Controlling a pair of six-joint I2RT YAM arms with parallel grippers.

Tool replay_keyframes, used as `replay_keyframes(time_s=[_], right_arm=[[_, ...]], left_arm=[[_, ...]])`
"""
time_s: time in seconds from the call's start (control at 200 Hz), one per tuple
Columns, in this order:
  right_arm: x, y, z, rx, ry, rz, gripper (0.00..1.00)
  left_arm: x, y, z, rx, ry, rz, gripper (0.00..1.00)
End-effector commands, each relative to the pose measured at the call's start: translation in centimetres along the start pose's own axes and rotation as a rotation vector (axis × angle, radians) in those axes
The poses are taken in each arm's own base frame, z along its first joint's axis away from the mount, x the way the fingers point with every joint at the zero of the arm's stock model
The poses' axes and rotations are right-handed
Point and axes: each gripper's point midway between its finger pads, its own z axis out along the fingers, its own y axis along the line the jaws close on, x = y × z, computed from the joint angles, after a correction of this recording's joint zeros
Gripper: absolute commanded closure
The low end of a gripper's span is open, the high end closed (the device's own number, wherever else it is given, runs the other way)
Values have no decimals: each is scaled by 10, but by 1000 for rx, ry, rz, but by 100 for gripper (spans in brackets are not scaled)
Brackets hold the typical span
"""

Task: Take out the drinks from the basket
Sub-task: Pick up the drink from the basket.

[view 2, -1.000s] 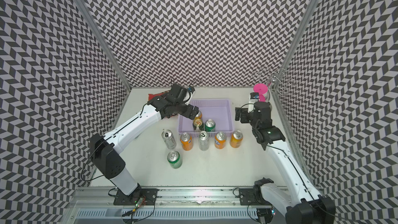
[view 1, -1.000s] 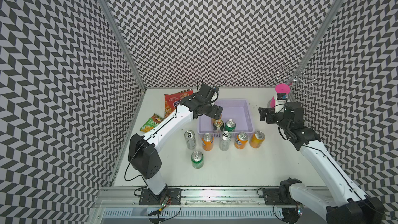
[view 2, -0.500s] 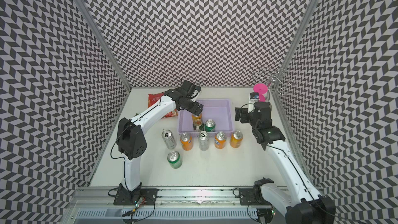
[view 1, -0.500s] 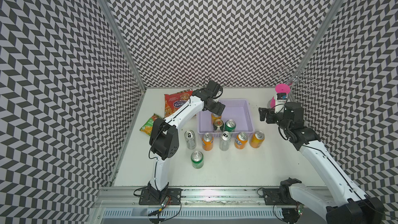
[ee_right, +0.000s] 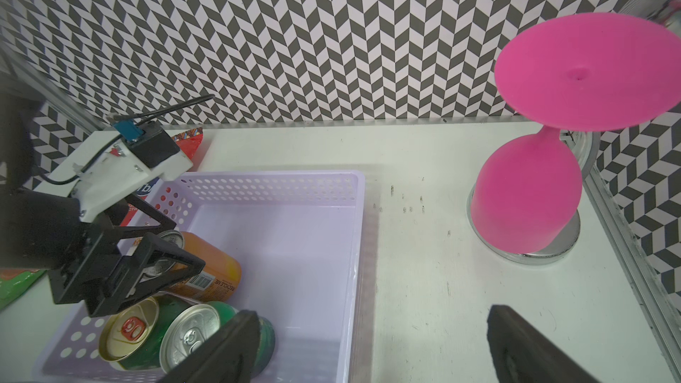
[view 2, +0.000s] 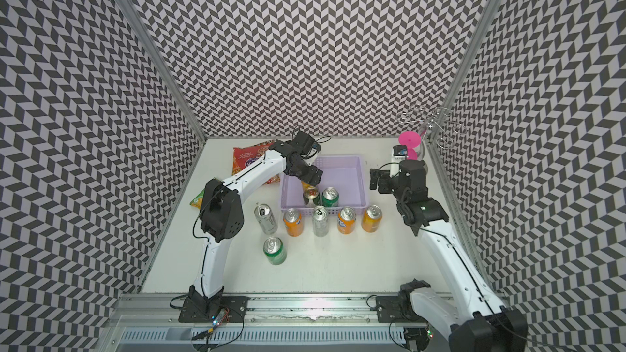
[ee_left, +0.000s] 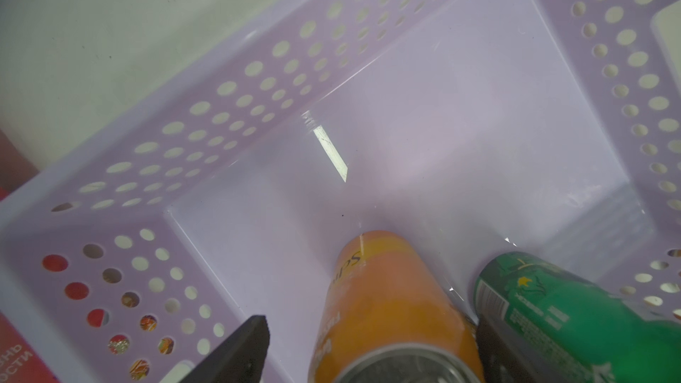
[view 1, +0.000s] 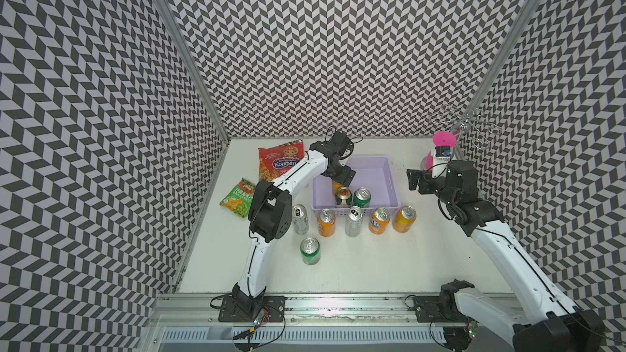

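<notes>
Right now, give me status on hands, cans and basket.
Left hand open astride orange can in basket. Right hand open, empty, beside basket. Three cans in, six out. Gold-topped can crowds the orange one.

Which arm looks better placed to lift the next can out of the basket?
Left. The left gripper, open, straddles the orange can inside the basket; the right gripper hangs open and empty beside the basket.

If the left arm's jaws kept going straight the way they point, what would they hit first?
Most likely the orange can in the basket: the left gripper points down at it, open jaws either side of its top, though depth is unclear.
</notes>
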Motion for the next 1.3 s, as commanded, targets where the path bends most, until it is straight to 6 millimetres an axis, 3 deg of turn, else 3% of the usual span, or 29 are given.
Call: replay_keyframes(time_s=[0.0,0.275,0.496,0.781,1.292], right_arm=[[-8,1,1,-5,-35,-6,0],[-8,2,1,-14,-38,-6,0],[-8,2,1,-17,-40,-5,0],[-9,2,0,-15,-41,-5,0],[-10,1,-1,-11,-47,-7,0]], left_arm=[[0,-6,5,15,17,8,12],[13,-9,21,10,82,5,21],[13,-10,18,4,81,4,31],[-1,-7,-8,-19,28,3,43],[-9,8,-59,-97,-31,5,44]])
